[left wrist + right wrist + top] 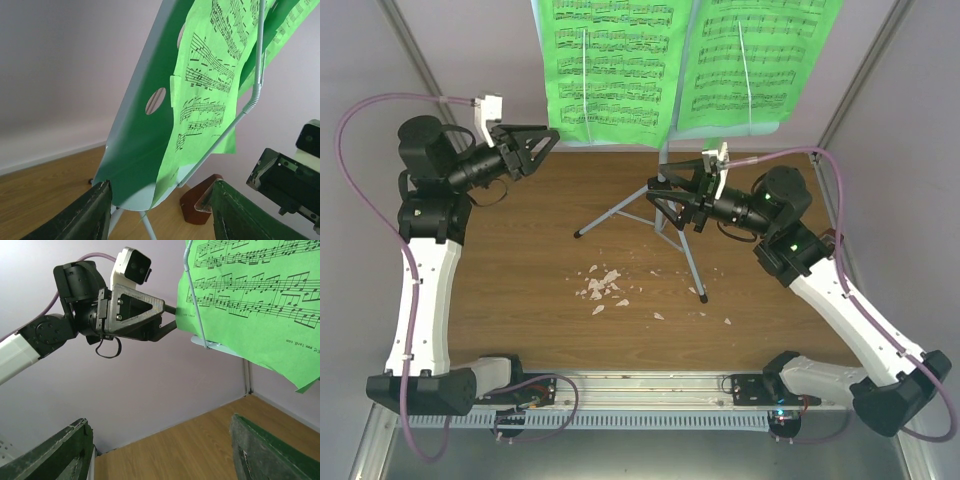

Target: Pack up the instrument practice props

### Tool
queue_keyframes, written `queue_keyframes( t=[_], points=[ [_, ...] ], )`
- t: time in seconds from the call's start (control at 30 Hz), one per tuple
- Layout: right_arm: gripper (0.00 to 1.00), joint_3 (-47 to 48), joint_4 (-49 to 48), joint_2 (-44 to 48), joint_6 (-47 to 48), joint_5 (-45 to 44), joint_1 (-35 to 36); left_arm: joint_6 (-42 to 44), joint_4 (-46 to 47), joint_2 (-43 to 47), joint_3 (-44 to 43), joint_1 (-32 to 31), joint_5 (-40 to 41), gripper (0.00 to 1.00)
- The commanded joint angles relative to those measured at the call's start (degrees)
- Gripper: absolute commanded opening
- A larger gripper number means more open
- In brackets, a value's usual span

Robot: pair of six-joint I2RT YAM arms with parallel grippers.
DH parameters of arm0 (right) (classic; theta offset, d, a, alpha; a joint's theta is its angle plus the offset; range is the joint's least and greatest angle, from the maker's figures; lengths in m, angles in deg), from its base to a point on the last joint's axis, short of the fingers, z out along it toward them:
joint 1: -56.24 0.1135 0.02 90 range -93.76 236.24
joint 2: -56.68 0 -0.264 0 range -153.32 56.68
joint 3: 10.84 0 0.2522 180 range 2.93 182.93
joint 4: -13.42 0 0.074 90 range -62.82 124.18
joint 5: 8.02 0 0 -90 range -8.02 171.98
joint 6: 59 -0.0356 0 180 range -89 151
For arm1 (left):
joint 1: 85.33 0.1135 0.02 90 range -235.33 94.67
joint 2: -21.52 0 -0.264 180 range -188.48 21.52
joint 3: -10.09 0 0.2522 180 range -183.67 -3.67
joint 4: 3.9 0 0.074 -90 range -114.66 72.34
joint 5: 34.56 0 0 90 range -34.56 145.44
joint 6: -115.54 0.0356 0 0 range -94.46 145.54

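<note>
1. Closest to the lens in the left wrist view are the left gripper's (pixel 552 140) own dark fingers (pixel 95 215). They're spread apart, with the bottom corner of the pale blue music stand (pixel 135 150) sitting between them. Nothing's pinched yet as far as I can see.
2. The stand is at the far edge of the tabletop (pixel 520 280), tripod legs (pixel 620 212) splayed toward the middle, green sheet-music pages (pixel 205 75) on its desk.
3. My guess is the step is grabbing the left page. I'd close on paper only, not the metal lip, or the whole stand tips.
4. A silver wire retainer (pixel 257 60) pins that page, so slide it out sideways and don't yank.
5. The right gripper (pixel 657 203) is by the stand's post, claw open and empty. Clamping the post first would steady things.
6. The metronome (pixel 196 205) sits to the right of the legs, so watch it.
7. Ignore the white crumbs (pixel 603 285).
</note>
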Motion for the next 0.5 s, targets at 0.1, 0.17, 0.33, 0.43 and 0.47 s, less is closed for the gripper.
queue_keyframes(
  t=[0.1,0.17,0.33,0.43,0.47],
  points=[
    [0.75,0.2,0.1,-0.6,1.9,-0.5,0.6,1.3,-0.5,-0.9,-2.8,-2.3,-1.2,0.51],
    [0.75,0.1,0.3,-0.8,2.0,-0.8,0.6,1.7,-1.0,-1.0,-3.2,-3.6,-0.9,0.48],
    [0.75,-0.1,0.3,-1.0,2.1,-0.9,0.7,2.3,-1.7,-0.6,-3.7,-4.0,0.1,0.44],
    [0.75,-0.1,0.2,-1.2,2.1,-0.9,0.7,1.9,-1.1,-0.6,-3.7,-4.5,-0.3,0.42],
    [0.75,-0.1,0.2,-1.3,2.2,-1.0,0.8,1.9,-0.9,-0.7,-3.8,-4.6,-0.2,0.42]
  ],
)
